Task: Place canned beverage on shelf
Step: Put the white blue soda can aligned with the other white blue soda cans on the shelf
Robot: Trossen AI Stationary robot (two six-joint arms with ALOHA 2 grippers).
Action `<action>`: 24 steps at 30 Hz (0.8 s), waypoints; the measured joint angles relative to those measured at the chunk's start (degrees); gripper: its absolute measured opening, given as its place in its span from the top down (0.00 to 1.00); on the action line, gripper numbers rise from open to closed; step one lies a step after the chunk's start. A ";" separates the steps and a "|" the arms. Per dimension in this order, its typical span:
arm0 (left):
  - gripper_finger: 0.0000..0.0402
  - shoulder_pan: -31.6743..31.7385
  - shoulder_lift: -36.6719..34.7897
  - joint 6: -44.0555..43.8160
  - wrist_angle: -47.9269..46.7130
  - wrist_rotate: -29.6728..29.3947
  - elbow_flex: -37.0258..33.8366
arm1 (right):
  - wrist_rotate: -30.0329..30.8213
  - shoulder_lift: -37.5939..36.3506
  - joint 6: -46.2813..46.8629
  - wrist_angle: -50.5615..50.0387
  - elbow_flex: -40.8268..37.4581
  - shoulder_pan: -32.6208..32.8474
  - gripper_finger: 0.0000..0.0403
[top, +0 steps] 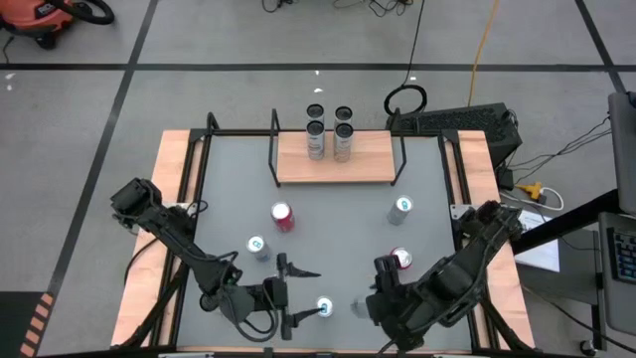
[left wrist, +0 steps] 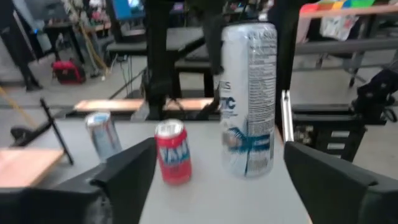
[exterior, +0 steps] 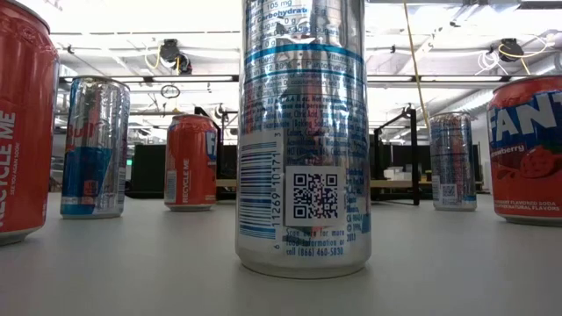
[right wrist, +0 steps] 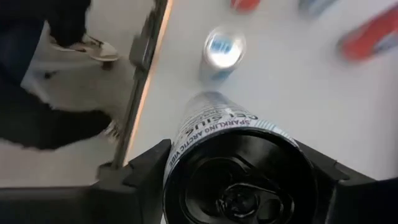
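The shelf (top: 338,159) is sitting at the tabletop's (top: 338,249) far edge, already carrying four cans. By the near edge the right pincer (right wrist: 239,180) is gripping a silver can (right wrist: 239,168), probably headed there. The left pincer (top: 298,293) is open in the air, facing that can.

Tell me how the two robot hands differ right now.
The left hand is open, its fingers spread in the air, facing a tall silver can. The right hand is closed around that same can. Both hands sit at the table's near edge.
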 joint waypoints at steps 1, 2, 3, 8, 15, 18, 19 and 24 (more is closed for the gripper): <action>0.10 0.45 0.33 1.05 1.58 0.93 0.00 | 1.24 -0.38 -1.46 0.26 0.55 0.00 0.42; 0.08 0.82 0.71 2.06 2.98 1.76 0.00 | 2.29 -0.76 -2.84 0.41 0.75 -0.01 0.42; 0.07 1.04 1.04 3.29 3.94 2.26 -0.02 | 3.25 -1.16 -4.06 0.37 0.86 -0.08 0.42; 0.05 2.46 2.69 6.04 6.94 3.35 0.00 | 6.05 -1.81 -9.46 0.41 0.87 -0.57 0.43; 0.05 5.03 5.23 5.53 8.13 5.45 0.00 | 7.36 -1.92 -11.70 1.75 0.87 -1.50 0.43; 0.05 5.05 7.07 5.62 10.40 8.60 0.00 | 10.15 -1.92 -11.71 1.83 0.87 -1.85 0.43; 0.05 5.04 7.62 5.81 11.04 9.02 0.00 | 10.49 -1.95 -11.64 1.85 0.87 -1.95 0.42; 0.05 5.01 8.27 6.03 12.45 7.77 0.00 | 10.40 -1.96 -9.80 1.86 0.87 -2.08 0.42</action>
